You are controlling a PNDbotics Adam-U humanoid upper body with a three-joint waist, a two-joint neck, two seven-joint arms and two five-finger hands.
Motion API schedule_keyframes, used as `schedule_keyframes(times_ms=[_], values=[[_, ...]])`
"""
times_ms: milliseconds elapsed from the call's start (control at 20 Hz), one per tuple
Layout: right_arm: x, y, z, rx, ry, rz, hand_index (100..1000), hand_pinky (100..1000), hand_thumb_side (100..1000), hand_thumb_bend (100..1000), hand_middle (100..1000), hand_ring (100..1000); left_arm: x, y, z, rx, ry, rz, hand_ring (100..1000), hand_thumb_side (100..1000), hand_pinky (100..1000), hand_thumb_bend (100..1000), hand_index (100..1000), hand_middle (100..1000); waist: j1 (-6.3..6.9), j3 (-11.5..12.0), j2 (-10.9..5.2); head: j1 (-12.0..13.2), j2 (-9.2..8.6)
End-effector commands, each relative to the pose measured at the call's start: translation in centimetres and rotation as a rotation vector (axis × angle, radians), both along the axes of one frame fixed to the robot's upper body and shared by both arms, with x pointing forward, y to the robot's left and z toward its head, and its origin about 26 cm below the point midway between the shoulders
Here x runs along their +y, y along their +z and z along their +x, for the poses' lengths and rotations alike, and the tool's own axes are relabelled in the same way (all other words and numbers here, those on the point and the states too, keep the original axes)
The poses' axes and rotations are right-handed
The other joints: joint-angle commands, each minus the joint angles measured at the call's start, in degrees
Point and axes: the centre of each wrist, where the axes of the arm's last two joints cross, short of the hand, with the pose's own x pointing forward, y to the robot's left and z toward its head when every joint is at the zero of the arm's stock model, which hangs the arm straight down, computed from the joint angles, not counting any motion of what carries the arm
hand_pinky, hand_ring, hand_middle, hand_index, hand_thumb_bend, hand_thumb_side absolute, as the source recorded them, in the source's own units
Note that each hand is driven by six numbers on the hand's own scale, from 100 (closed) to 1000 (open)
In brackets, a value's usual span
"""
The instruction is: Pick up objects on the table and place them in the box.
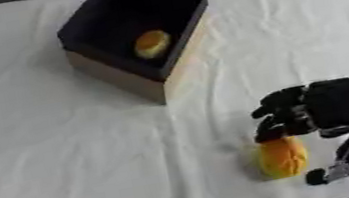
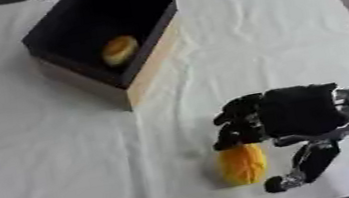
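**Right hand poised beside an orange-yellow object, away from the box**

A bench point(image 1: 37, 159) draped in a wrinkled white cloth is being viewed from above. The box point(image 1: 180, 67), with pale wooden outer walls and a dark lining, is being shown standing open-topped toward the far side of the bench, turned so that one corner is pointing at the camera. A rounded yellow object point(image 1: 152, 44) is being seen inside the box, lying on its dark floor near the wall closest to the camera.

Well apart from the box, on its near right side, a rounded orange-yellow object point(image 2: 242, 164) is being seen lying on the cloth. The right hand point(image 2: 296, 113) is being held just to the right of this object, on the side away from the box. Its fingers point(image 2: 238, 126) are being curled downward, with the tips at the object's top end; the thumb point(image 2: 309, 164) is being extended down beside the object on the side farther from the box. Whether the fingertips are touching the object cannot be told, and no closed grip around it is being shown.

Nothing is being seen lying between the box and the orange-yellow object. The forearm is being cut off by the right edge. The markings on both yellow objects are too blurred to be made out.
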Motion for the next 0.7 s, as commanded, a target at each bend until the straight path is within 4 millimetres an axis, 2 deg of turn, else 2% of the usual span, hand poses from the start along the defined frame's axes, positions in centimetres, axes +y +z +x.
schedule_keyframes(times_ms=[50,150,250,400,450,500,550,700], values=[[0.18,0.77,-0.07,-0.016,-0.010,-0.020,922,923,355,455,769,918,-0.12,0.77,-0.28,-0.026,-0.010,0.015,804,560,842,304,894,771,0.07,0.12,-0.90,-0.30,-0.52],[0.24,0.75,-0.04,-0.009,-0.028,-0.005,905,915,315,426,735,907,-0.17,0.70,-0.27,-0.022,-0.013,0.014,804,562,842,302,894,770,0.09,0.18,-0.85,-0.34,-0.61],[0.29,0.75,-0.02,0.000,-0.048,0.020,871,902,224,357,679,885,-0.20,0.67,-0.26,-0.020,-0.016,0.013,804,563,842,302,894,770,0.12,0.21,-0.81,-0.34,-0.60],[0.33,0.83,0.03,0.010,-0.075,0.056,831,884,261,262,621,852,-0.25,0.70,-0.24,-0.020,-0.021,0.012,804,563,841,302,894,770,0.13,0.21,-0.78,-0.34,-0.68],[0.35,0.84,0.04,0.013,-0.081,0.066,802,871,298,186,580,826,-0.27,0.71,-0.23,-0.020,-0.023,0.012,804,564,841,301,894,770,0.14,0.21,-0.78,-0.31,-0.70],[0.36,0.87,0.04,0.016,-0.084,0.076,796,869,285,174,572,822,-0.29,0.71,-0.23,-0.019,-0.025,0.012,804,564,841,301,894,769,0.14,0.19,-0.80,-0.30,-0.74],[0.36,0.91,0.06,0.018,-0.087,0.085,776,861,284,113,543,813,-0.30,0.71,-0.23,-0.019,-0.026,0.012,804,564,841,301,894,769,0.14,0.17,-0.82,-0.31,-0.77],[0.35,1.09,0.10,0.016,-0.092,0.113,731,845,276,100,489,793,-0.33,0.72,-0.21,-0.018,-0.029,0.012,804,563,841,301,894,766,0.15,0.13,-0.93,-0.34,-0.88]])
